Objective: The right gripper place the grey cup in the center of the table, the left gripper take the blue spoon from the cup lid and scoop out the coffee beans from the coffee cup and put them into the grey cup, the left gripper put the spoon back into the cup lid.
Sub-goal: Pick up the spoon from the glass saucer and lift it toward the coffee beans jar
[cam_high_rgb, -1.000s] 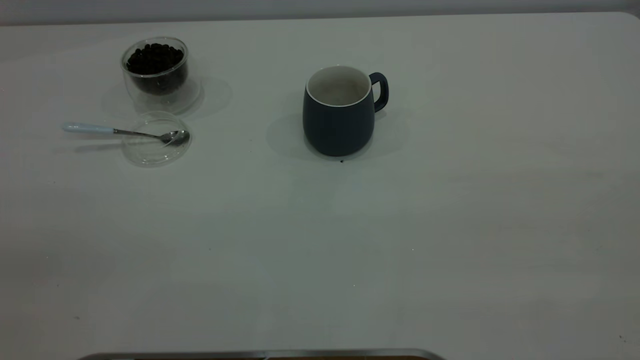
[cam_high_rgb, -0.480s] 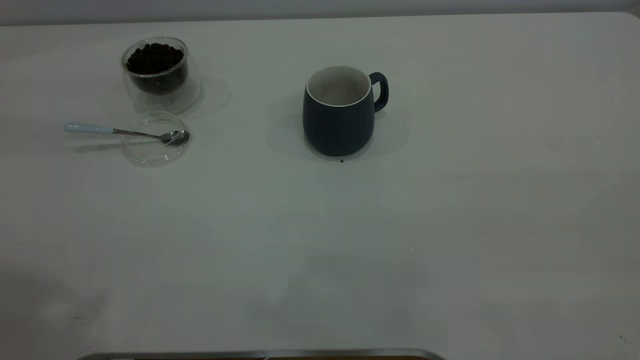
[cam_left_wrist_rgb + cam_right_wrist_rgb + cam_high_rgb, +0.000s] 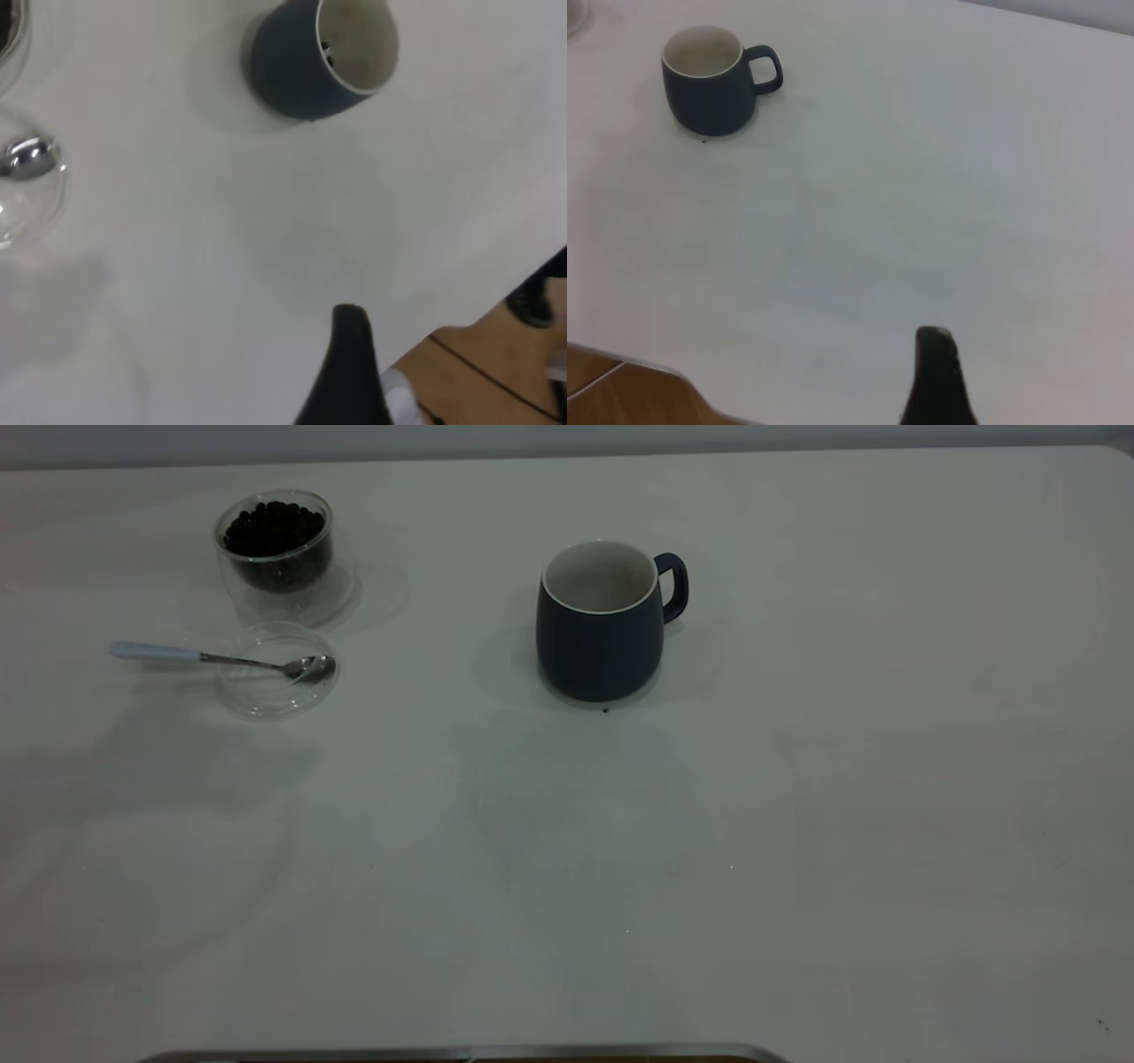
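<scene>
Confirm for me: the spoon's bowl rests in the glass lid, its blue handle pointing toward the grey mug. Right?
Not quite. The blue spoon does rest with its bowl in the cup lid, but the exterior view shows its handle pointing away from the grey cup, out over the table toward the left side.

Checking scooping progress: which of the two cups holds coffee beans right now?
The clear glass coffee cup, with dark coffee beans heaped inside. The grey cup shows only its white interior.
</scene>
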